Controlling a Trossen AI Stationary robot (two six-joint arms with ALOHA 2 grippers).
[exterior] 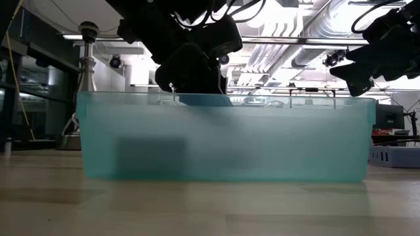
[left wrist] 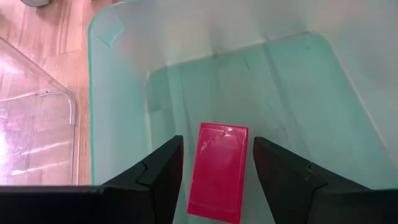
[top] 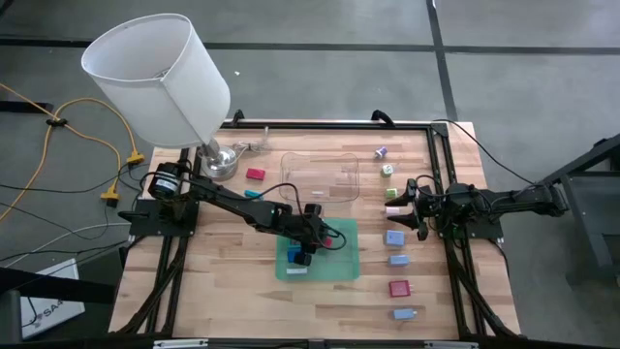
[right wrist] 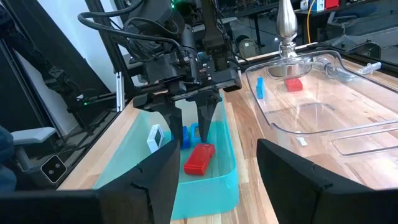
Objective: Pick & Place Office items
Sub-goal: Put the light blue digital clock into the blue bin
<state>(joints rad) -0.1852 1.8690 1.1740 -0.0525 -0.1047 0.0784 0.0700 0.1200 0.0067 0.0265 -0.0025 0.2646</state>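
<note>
A red block (left wrist: pixel 217 171) lies in the green tray (left wrist: pixel 118 93), loose between the left gripper's (left wrist: pixel 217 180) spread fingers. The right gripper (right wrist: pixel 214 180) is open and empty.

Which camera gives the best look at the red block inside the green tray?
The left wrist view: the red block fills the gap between the open left pincer fingers, lying in the green tray. The right wrist view shows it smaller; the high view partly hides it under the arm; the low view shows nothing clear of it through the tray wall.

Left end effector (right wrist: pixel 198 127) pointing down, fingers parted, right end effector (top: pixel 412 206) parted, hovering
</note>
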